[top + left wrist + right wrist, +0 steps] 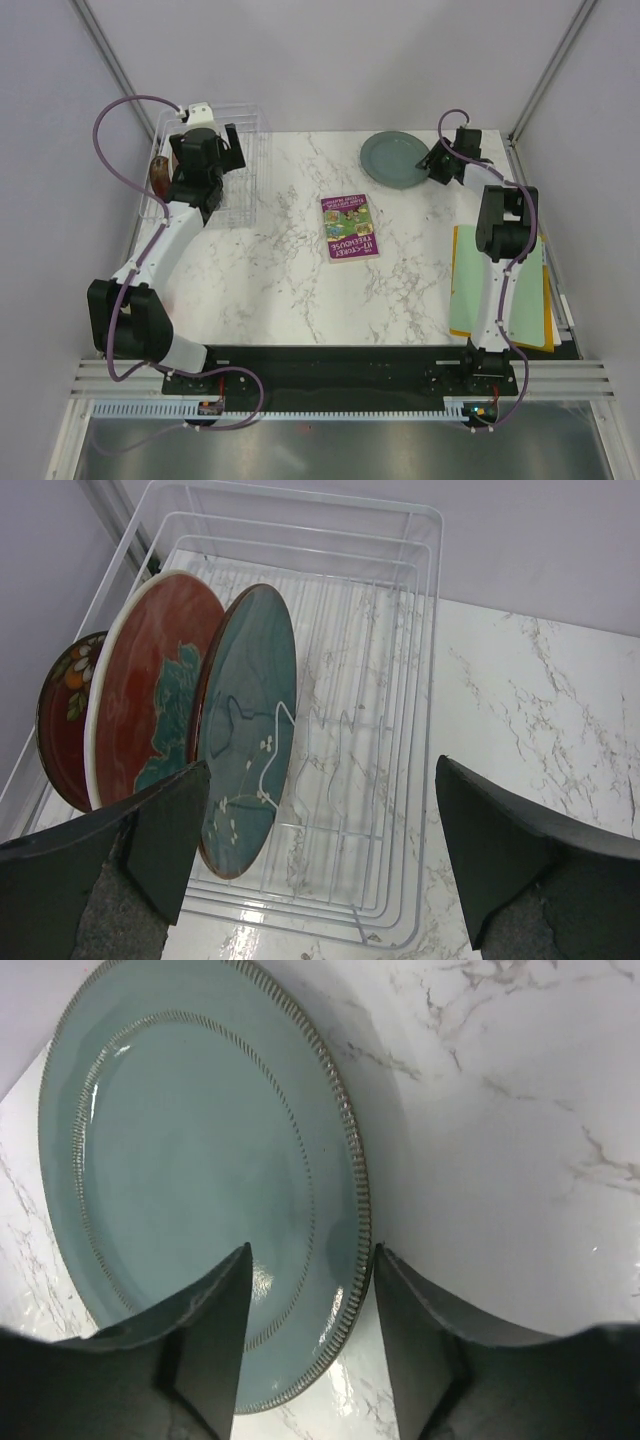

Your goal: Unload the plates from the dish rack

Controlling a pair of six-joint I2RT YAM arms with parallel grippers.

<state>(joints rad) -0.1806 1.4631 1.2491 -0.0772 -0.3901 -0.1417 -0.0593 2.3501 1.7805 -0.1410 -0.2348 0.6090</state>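
Grey-green plate (200,1150) rim between parted right gripper (311,1250) | left gripper (322,768) wide apart over dish rack (431,630)

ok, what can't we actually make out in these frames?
Top view: the left arm covers the dish rack; of the plates inside, only a brown edge shows.
Left wrist view: the floral plate is half behind the red plate; the left gripper hides their lower rims.
Right wrist view: the right gripper hides part of the rim of the grey-green plate; contact unclear.
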